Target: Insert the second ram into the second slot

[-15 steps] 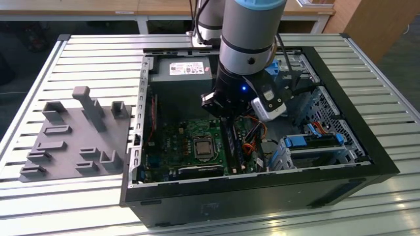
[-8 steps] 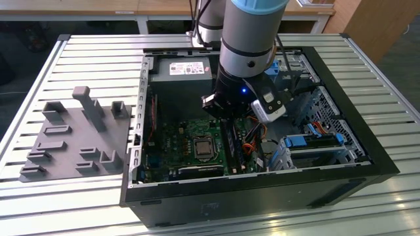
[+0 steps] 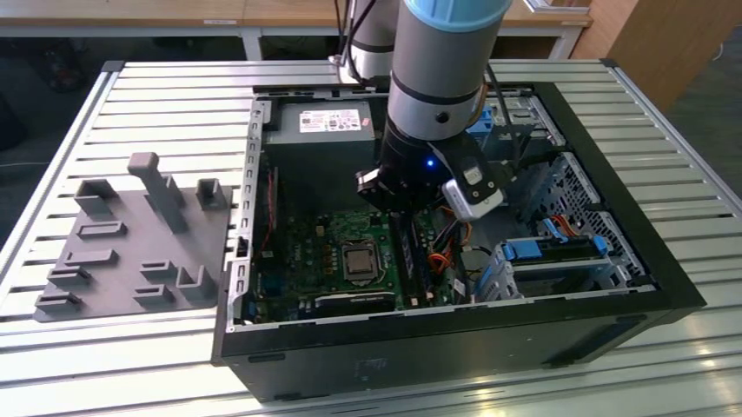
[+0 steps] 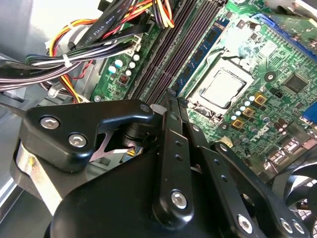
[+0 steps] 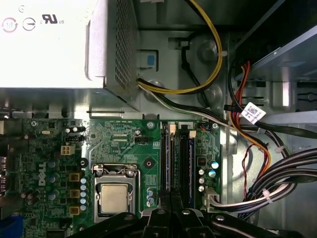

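**Ram in the slot bank, my fingers pinched narrow**

Ram [image 5: 189,158] shows in the first wrist view as a thin blue strip, edge-on, standing in the slot farther from the CPU [image 5: 114,197]. A second blue strip [image 5: 167,158] stands in the slot nearer the CPU. I cannot tell whether either strip is pressed fully home. White latches sit at the far ends of both slots.

My gripper [image 4: 176,99] hangs just over the near end of the slot bank [image 4: 163,54]. Its fingers [image 4: 171,129] are drawn close together, with almost no gap at the tips. I cannot make out anything pinched between them.

The motherboard [image 5: 119,134] lies flat in the open case [image 3: 649,287]. The power supply [image 5: 49,44] sits beyond the slots. Bundled cables [image 5: 257,168] run along the side of the slots away from the CPU.

In the exterior view my arm [image 3: 435,78] reaches straight down into the case. The case rests on a slatted table [image 3: 174,87]. A grey fixture plate [image 3: 128,252] lies outside the case, towards the exterior view's left.
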Controlling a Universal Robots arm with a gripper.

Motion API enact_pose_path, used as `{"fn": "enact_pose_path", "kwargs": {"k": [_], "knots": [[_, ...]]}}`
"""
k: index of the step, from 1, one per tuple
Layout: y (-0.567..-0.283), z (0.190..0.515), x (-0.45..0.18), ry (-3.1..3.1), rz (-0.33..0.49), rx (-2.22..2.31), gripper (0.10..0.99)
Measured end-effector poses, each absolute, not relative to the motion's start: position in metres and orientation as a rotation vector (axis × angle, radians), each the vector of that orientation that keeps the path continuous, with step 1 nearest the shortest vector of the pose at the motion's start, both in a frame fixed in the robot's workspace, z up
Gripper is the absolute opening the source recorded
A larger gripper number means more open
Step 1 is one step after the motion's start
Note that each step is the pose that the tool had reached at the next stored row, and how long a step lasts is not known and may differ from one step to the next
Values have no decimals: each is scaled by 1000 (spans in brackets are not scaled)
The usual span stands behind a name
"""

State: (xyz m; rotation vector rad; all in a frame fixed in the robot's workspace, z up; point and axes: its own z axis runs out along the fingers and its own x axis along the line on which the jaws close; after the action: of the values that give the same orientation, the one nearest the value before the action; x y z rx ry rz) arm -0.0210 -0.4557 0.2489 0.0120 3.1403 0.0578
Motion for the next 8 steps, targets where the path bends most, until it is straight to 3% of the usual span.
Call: {"fn": "enact_pose_path", "kwargs": {"k": [8], "knots": [[-456,247,-21,3140,58,12,114]]}}
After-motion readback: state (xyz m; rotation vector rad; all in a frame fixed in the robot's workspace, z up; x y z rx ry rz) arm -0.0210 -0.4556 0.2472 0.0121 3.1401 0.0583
